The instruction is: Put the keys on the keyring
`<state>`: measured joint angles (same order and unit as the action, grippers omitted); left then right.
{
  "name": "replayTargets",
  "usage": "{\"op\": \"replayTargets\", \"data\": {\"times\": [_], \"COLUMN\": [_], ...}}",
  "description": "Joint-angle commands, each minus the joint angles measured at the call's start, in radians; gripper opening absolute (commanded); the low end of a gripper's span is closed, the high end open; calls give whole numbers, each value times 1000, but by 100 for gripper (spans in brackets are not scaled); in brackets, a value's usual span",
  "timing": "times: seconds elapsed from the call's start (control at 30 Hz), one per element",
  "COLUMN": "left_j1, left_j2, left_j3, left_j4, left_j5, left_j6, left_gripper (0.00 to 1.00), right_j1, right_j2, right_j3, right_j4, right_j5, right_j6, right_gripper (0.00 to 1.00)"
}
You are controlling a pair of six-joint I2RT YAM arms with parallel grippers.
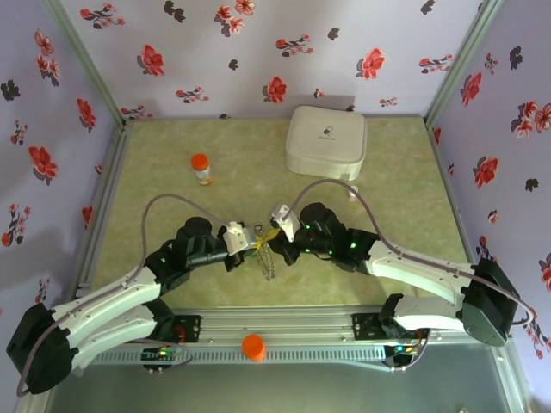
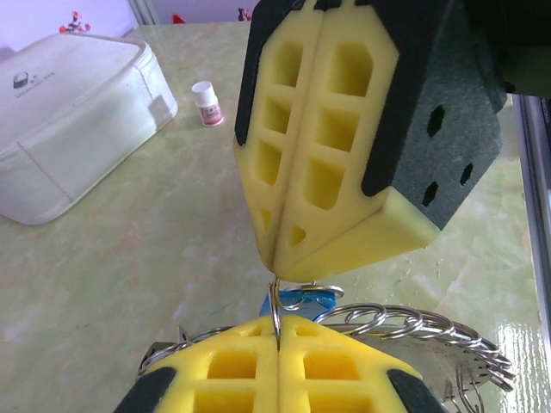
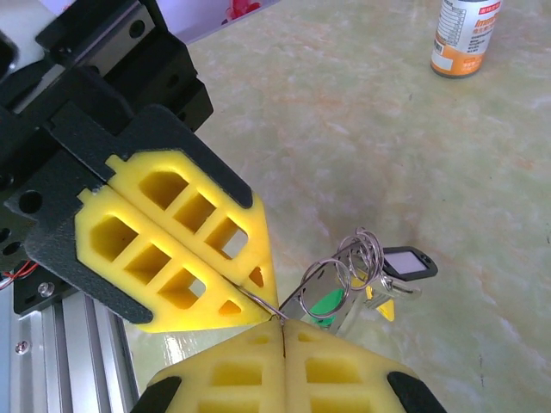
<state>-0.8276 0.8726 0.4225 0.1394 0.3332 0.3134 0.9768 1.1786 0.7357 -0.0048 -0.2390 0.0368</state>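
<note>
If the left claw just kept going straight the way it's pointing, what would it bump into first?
Almost certainly the right gripper: its shut yellow tips face the left gripper nearly tip to tip, both pinching the keyring wire between them.

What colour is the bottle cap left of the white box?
The cap is orange, best seen in the top external view.

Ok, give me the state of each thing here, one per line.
left gripper: shut on the keyring.
right gripper: shut on the keyring.
keyring: pinched between both, lifted off the table.
keys: dangling bunched at its loops.
orange-capped bottle: upright, capped.
white box: closed.
</note>
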Motion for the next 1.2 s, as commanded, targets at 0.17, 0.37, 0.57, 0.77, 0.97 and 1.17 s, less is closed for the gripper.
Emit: {"op": "replayTargets", "data": {"times": [0.17,0.37,0.57,0.77,0.97,1.17], "left_j1": [-15,-24,-34,-47,-50,-57], "left_j2": [-61,-76,-76,-76,-85,-87], "left_j3": [-28,-36,-45,-48,-71,-73], "left_j4": [68,80,117,130,196,170], "left_j5": [35,-29,-60,-81,-80,-80], "left_j6": [105,154,171,177,142,151], "left_gripper": [0,0,0,0,0,0], "right_j1": [-12,-12,-13,-13,-12,-14], "right_j2": [29,30,41,53,71,65], "right_j3": [53,62,75,83,78,78], "right_j4": [-45,-63,-72,-66,-38,-21], "right_j5": [103,114,113,104,95,101], "right_j6": [26,37,60,79,110,133], "right_gripper": [0,0,0,0,0,0]}}
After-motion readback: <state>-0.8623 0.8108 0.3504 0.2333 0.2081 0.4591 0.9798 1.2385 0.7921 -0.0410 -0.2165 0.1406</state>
